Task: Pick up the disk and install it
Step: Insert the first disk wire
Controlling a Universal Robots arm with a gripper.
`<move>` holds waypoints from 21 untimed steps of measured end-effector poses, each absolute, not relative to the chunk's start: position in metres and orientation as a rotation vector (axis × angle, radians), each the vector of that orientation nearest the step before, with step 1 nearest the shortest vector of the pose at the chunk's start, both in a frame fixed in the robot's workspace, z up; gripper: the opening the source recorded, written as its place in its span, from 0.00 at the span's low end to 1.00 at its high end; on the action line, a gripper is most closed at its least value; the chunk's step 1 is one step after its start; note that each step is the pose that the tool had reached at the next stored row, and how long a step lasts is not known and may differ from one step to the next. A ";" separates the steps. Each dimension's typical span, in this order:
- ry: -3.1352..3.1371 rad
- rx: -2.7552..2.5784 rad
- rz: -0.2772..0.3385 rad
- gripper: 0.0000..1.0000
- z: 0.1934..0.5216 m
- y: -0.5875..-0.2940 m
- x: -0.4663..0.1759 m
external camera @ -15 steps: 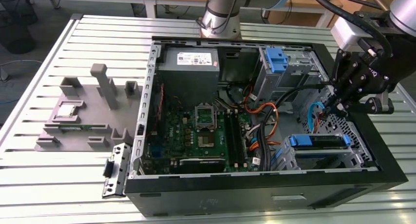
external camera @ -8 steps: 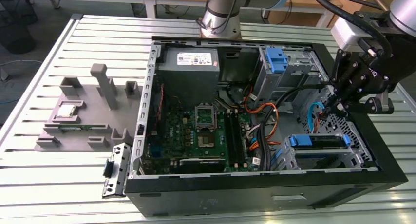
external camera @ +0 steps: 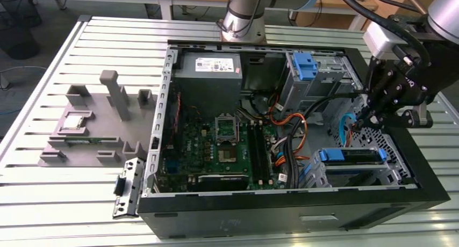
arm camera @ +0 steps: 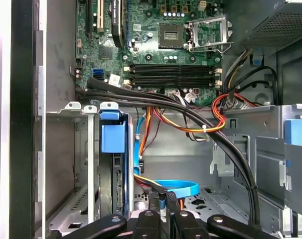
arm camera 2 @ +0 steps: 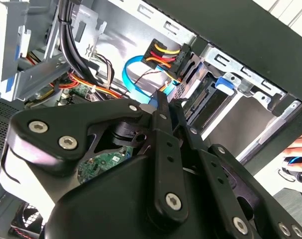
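The disk [external camera: 349, 157] sits in the lower drive bay at the exterior view's right end of the open computer case [external camera: 287, 209], its blue carrier tab [arm camera: 112, 137] facing up. The same bay and blue tab [arm camera 2: 224, 82] appear in the second wrist view. My gripper [external camera: 369, 121] hangs inside the case just beside that bay, among the drive cables. Its fingers stand close together on the end of the blue flat cable [arm camera: 178, 186]. My gripper [arm camera: 163, 201] and my gripper [arm camera 2: 163, 99] show the tips next to the black plug [arm camera 2: 166, 55] with yellow and orange wires.
A grey power-supply box [external camera: 208, 70] and the green motherboard [external camera: 215, 145] fill the case's other half. A second blue bracket [external camera: 305, 64] sits in the upper bay. A thick black cable bundle [arm camera: 191, 114] crosses near the gripper. A grey fixture [external camera: 93, 123] stands on the slatted table. A hand [arm camera 2: 300, 147] shows outside the case.
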State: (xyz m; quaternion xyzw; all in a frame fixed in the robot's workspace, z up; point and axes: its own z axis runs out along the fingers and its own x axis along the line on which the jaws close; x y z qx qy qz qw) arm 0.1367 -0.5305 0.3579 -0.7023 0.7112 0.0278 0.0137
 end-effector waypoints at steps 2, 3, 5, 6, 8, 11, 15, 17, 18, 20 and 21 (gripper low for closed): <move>2.215 -2.187 0.087 0.18 0.357 -0.531 0.135; 2.215 -2.187 0.086 0.18 0.357 -0.532 0.135; 2.215 -2.187 0.086 0.18 0.357 -0.533 0.134; 2.215 -2.187 0.086 0.18 0.357 -0.534 0.134; 2.215 -2.187 0.086 0.18 0.357 -0.537 0.133; 2.215 -2.187 0.086 0.18 0.355 -0.546 0.131; 2.215 -2.188 0.085 0.18 0.354 -0.547 0.130; 2.216 -2.188 0.084 0.18 0.353 -0.547 0.129; 2.216 -2.188 0.083 0.18 0.352 -0.547 0.129; 2.217 -2.189 0.082 0.18 0.352 -0.547 0.129; 2.217 -2.189 0.082 0.18 0.352 -0.547 0.129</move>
